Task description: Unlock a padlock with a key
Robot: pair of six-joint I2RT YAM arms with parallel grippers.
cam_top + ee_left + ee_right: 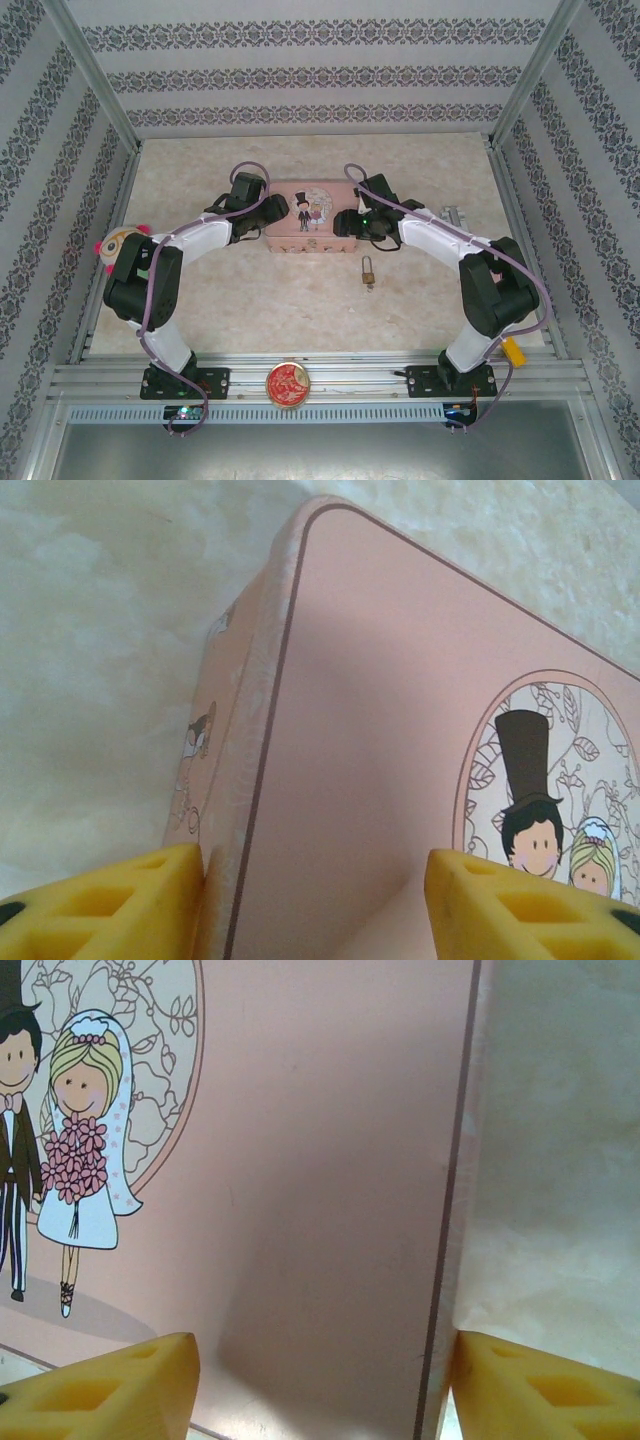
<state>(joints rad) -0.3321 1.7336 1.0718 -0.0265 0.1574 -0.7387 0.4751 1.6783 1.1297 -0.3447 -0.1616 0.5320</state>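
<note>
Marbled beige tabletop [280, 310] carries the padlock [368, 271] (small, brass-coloured), lying by itself just on the near side of the pink tin [308, 218], off its right corner. I see the left gripper [315, 900] spread wide astride the tin's left edge and the right gripper [325, 1385] spread likewise over its right edge, neither grasping anything.
</note>
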